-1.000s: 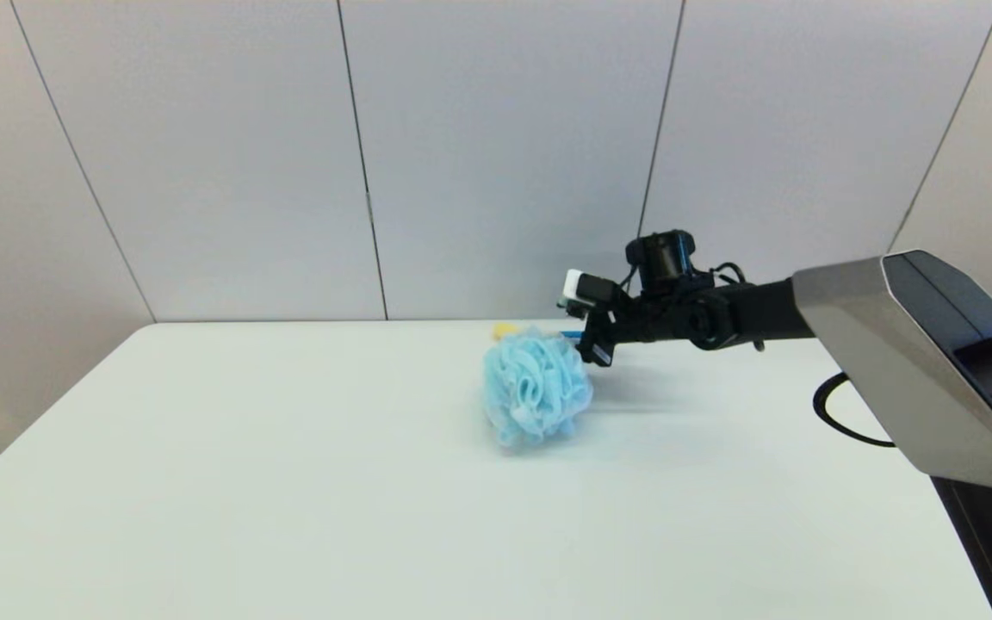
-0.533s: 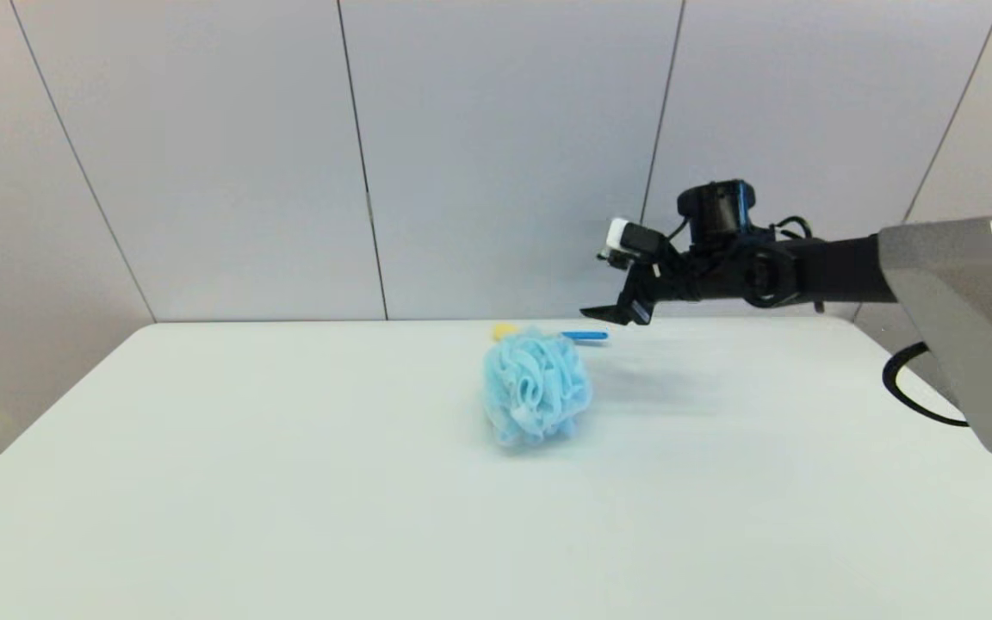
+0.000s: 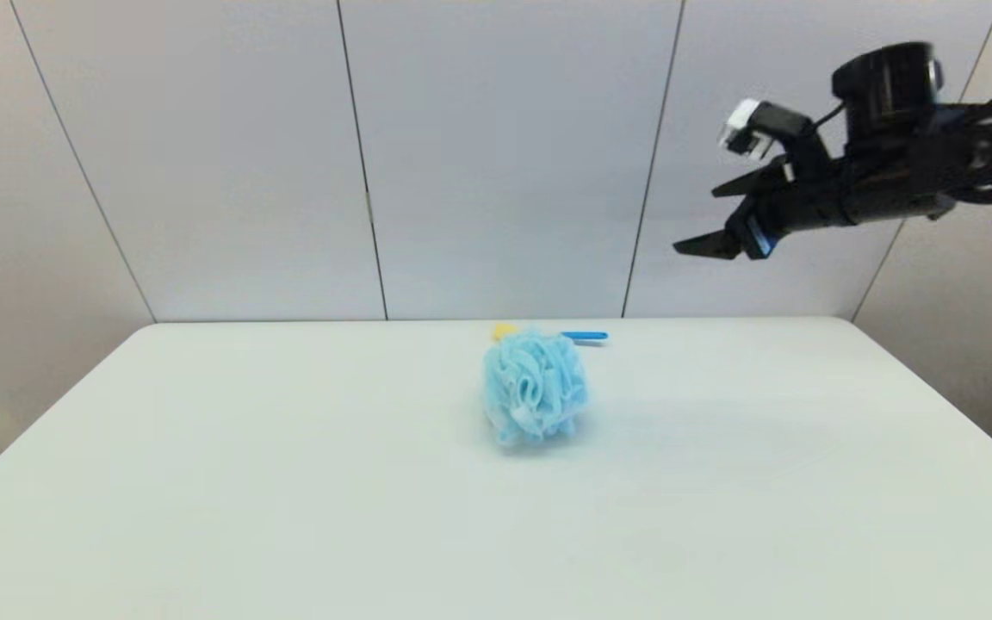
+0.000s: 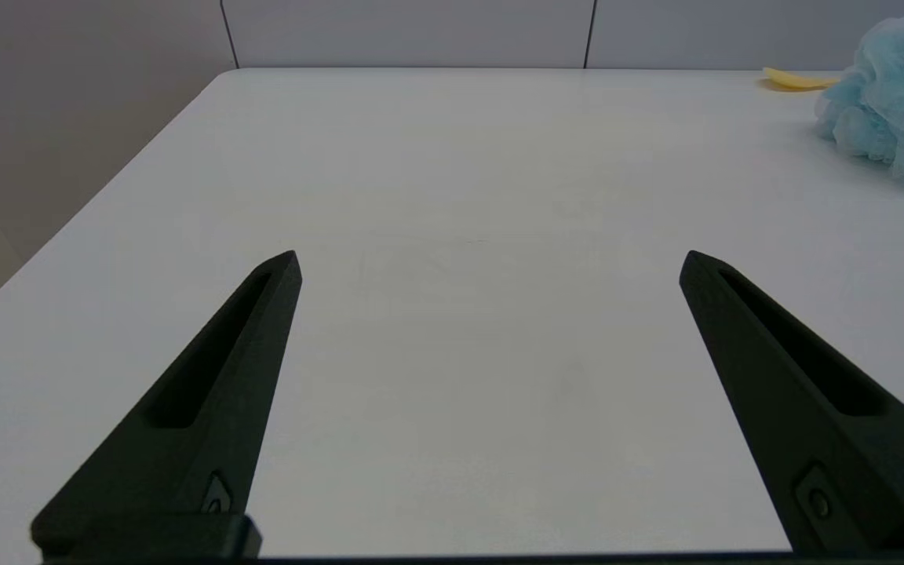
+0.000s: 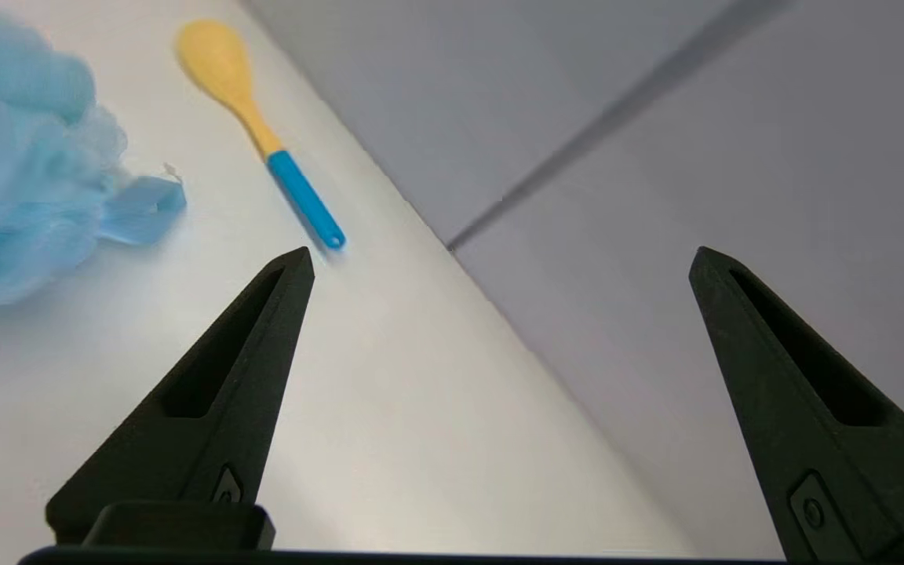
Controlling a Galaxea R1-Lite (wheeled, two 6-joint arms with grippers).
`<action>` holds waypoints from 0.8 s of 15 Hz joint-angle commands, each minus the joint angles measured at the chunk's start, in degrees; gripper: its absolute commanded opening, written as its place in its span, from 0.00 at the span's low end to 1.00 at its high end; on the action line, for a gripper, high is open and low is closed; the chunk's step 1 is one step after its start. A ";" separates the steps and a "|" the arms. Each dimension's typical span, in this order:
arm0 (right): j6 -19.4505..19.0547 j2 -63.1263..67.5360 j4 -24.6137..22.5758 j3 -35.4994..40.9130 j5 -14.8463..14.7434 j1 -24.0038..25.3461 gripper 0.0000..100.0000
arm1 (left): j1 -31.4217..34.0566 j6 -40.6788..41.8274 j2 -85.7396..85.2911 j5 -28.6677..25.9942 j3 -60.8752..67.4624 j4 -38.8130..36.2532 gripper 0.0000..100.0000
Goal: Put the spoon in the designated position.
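Note:
The spoon (image 3: pixel 586 336) lies flat on the white table (image 3: pixel 289 482) near its far edge, right behind the light-blue bath puff (image 3: pixel 536 387), which hides its middle. Its yellow bowl shows left of the puff's top and its blue handle to the right. The right wrist view shows the whole spoon (image 5: pixel 264 137) beside the puff (image 5: pixel 12 180). High above the table's far right, my right gripper (image 3: pixel 694 221) hangs open and empty (image 5: pixel 499 251), well clear of the spoon. My left gripper (image 4: pixel 490 255) is parked low over the near left of the table, open and empty.
A grey panelled wall (image 3: pixel 496 155) rises directly behind the table's far edge, close to the spoon. The puff's flat blue loop (image 5: pixel 142 208) sticks out toward the spoon. The left wrist view catches the puff (image 4: pixel 887 118) and the spoon's bowl (image 4: pixel 797 78).
My right gripper has let go of the spoon's handle and risen up and to the right, away from the puff. The spoon stays lying behind the puff.

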 commanded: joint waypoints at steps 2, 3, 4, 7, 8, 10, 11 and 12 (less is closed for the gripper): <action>16.28 -30.29 4.20 20.10 -10.09 -0.74 1.00 | 0.07 0.01 0.07 0.01 0.00 -0.02 1.00; 18.21 -35.03 4.12 24.67 -10.71 -2.06 1.00 | -0.01 0.01 0.07 0.01 0.00 -0.02 1.00; 20.23 -39.87 3.85 29.41 -11.68 -2.85 1.00 | -0.01 0.01 0.07 0.01 0.00 -0.02 1.00; 27.97 -56.30 2.36 47.69 -15.46 -4.26 1.00 | -0.01 0.01 0.07 0.01 0.00 -0.02 1.00; 29.90 -61.31 -0.19 54.37 -15.54 -4.61 1.00 | -0.01 0.01 0.07 0.01 0.00 -0.02 1.00; 30.69 -73.53 -7.48 70.72 -15.72 -5.40 1.00 | 0.07 0.01 0.07 0.01 0.00 -0.02 1.00; 30.61 -77.84 -8.19 74.94 -15.72 -5.40 1.00 | 0.07 0.01 0.07 0.01 0.00 -0.02 1.00; 30.61 -84.43 -8.10 80.56 -15.72 -5.40 1.00 | -0.01 0.01 0.07 0.01 0.00 -0.02 1.00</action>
